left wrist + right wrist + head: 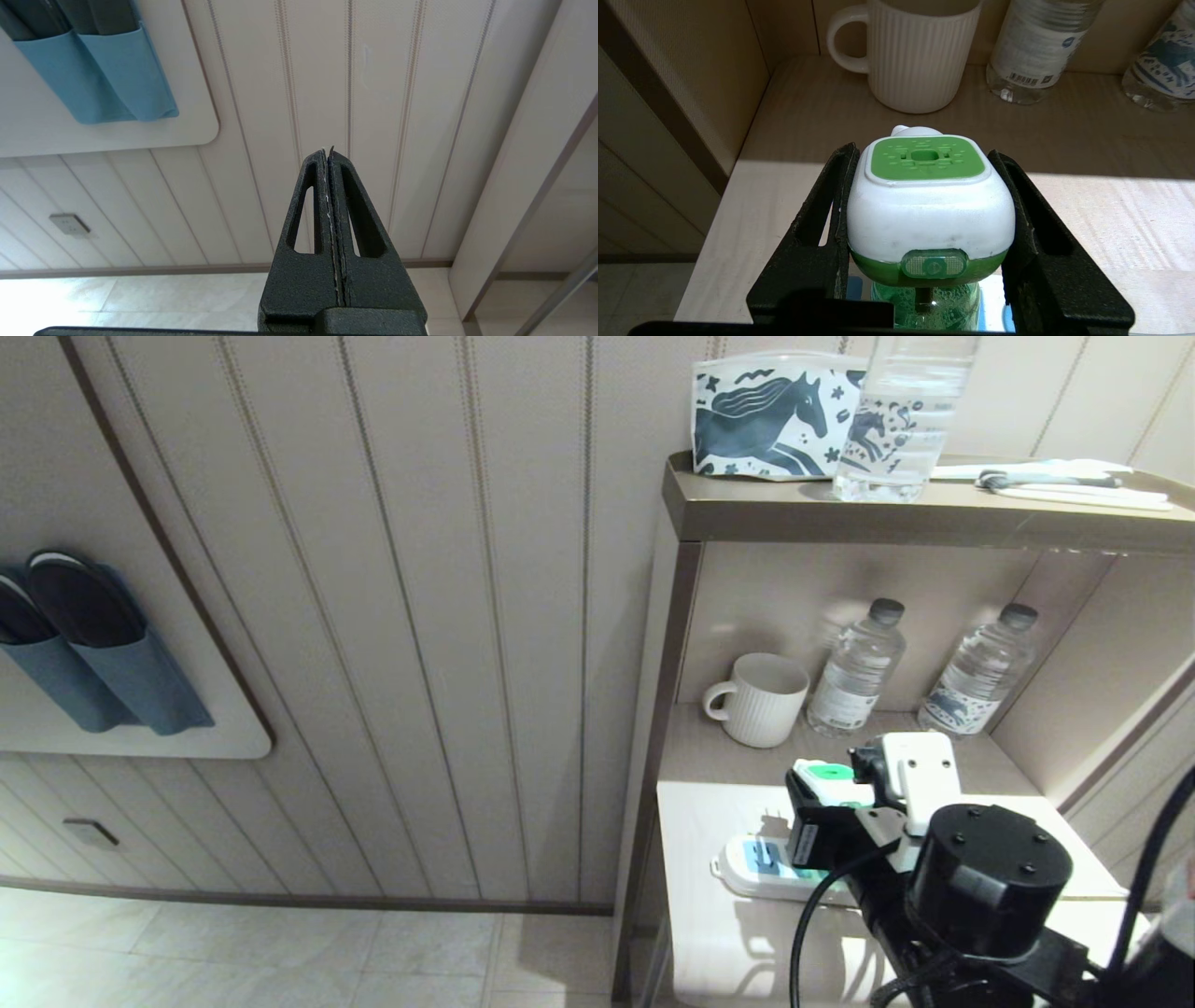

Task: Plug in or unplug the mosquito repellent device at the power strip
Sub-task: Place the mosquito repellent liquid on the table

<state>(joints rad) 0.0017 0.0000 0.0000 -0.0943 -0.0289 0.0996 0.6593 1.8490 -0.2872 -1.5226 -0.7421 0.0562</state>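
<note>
The right gripper is clamped on the mosquito repellent device, its jaws about half spread around the white head, and holds it above the power strip, which lies near the front left corner of the lower shelf; a white mug and two water bottles stand toward the back edge; whether the prongs are seated I cannot tell. The left gripper, shut on nothing, hangs parked facing the panelled wall. In the right wrist view both fingers press the device's sides, green bottle beneath; I'd keep it square over the blue socket face and move straight along the prongs, without rocking.
</note>
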